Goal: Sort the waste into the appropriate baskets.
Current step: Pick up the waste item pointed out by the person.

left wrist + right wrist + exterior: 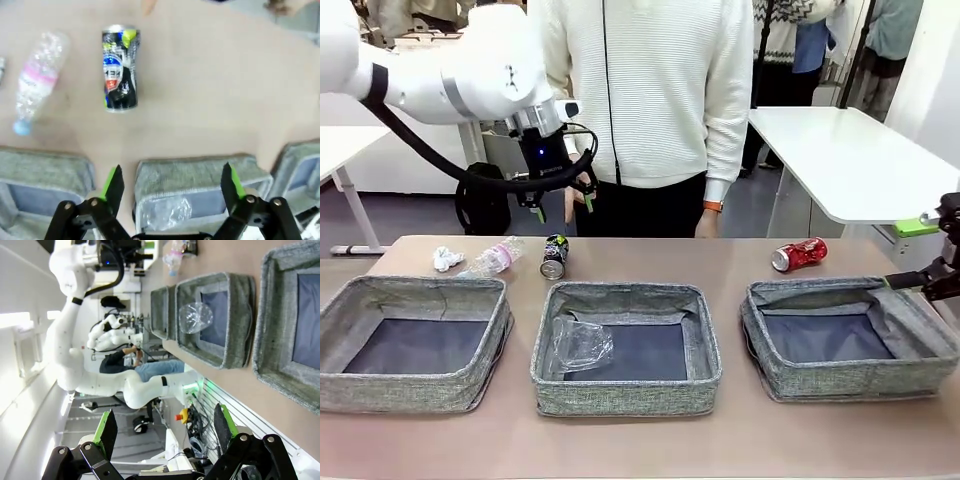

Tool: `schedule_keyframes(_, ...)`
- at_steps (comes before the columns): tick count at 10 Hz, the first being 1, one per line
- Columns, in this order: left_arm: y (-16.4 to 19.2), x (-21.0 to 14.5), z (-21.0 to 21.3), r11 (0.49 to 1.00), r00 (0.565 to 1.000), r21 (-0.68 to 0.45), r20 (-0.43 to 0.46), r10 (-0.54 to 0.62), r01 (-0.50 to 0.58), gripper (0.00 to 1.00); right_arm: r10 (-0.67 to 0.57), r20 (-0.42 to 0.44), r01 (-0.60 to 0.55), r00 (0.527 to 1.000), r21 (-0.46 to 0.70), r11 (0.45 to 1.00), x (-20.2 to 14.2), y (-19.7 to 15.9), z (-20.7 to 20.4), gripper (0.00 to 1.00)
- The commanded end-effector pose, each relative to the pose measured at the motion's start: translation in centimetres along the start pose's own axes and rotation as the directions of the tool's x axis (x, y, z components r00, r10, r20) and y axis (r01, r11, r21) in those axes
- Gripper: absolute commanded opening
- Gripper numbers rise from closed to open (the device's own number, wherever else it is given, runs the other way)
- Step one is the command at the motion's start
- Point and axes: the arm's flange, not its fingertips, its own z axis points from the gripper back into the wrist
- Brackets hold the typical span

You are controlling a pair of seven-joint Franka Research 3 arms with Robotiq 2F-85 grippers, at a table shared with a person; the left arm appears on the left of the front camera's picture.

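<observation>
Tan surface spans the front view, and a person in a white sweater stands at its far side, upper middle of the frame. Three grey bins sit in a row across the lower half: left bin, middle bin and right bin. A crushed bottle lies in the middle bin, toward its left side. The other two bins show their dark bottoms.

Beyond the bins, in the upper left of the surface, three items lie in a line. From left to right they are the wad, the capped bottle on its side and the black can, also on its side. The left wrist view shows the capped bottle and the black can apart from each other. The red can lies on its side at right of centre, just behind the right bin's far rim.

The left tool hangs above the black can, in front of the person's waist. Its jaws are spread wide with nothing between them. In the left wrist view its green pads stand over the middle bin's far rim, and the black can lies past that rim at upper left.

The right tool is likewise spread wide and holds nothing. Its view is rolled sideways, with the bins at upper right and the crushed bottle visible in one of them.
</observation>
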Motion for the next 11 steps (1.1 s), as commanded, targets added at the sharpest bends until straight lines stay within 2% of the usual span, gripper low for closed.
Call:
schedule_keyframes(1, 1.4, -1.6, -2.3, 0.997, 0.989, 0.079, 0.148, 0.008, -0.019, 1.0, -0.017, 0.005, 0.017, 1.0, 0.015, 1.0, 0.0, 0.5, 0.1, 1.0)
schedule_keyframes(2, 2.1, -1.1, -3.1, 0.989, 0.977, 0.14, 0.211, 0.019, -0.049, 1.0, -0.017, 0.005, 0.017, 1.0, 0.015, 1.0, 0.0, 0.5, 0.1, 1.0)
schedule_keyframes(5, 3.4, -0.4, -5.3, 0.982, 0.976, 0.189, 0.218, -0.022, -0.02, 1.0, -0.017, 0.005, 0.017, 1.0, 0.015, 1.0, 0.0, 0.5, 0.1, 1.0)
schedule_keyframes(6, 3.1, 0.0, -4.3, 0.987, 0.98, 0.161, 0.196, -0.032, 0.0, 1.0, -0.017, 0.005, 0.017, 1.0, 0.015, 1.0, 0.0, 0.5, 0.1, 1.0)
schedule_keyframes(8, 3.2, 0.1, -4.7, 0.983, 0.98, 0.182, 0.195, -0.026, -0.01, 1.0, -0.017, 0.005, 0.017, 1.0, 0.015, 1.0, 0.0, 0.5, 0.1, 1.0)
schedule_keyframes(9, 3.1, 0.3, -5.1, 0.979, 0.989, 0.197, 0.144, 0.024, -0.053, 1.0, -0.017, 0.005, 0.017, 1.0, 0.015, 1.0, 0.0, 0.5, 0.1, 1.0)
schedule_keyframes(10, 3.0, 0.4, -4.9, 0.979, 0.991, 0.204, 0.136, -0.022, -0.006, 1.0, -0.017, 0.005, 0.017, 1.0, 0.015, 1.0, 0.0, 0.5, 0.1, 1.0)
schedule_keyframes(11, 2.8, 1.0, -4.7, 0.979, 0.99, 0.201, 0.142, -0.011, -0.018, 1.0, -0.017, 0.005, 0.017, 1.0, 0.015, 1.0, 0.0, 0.5, 0.1, 1.0)
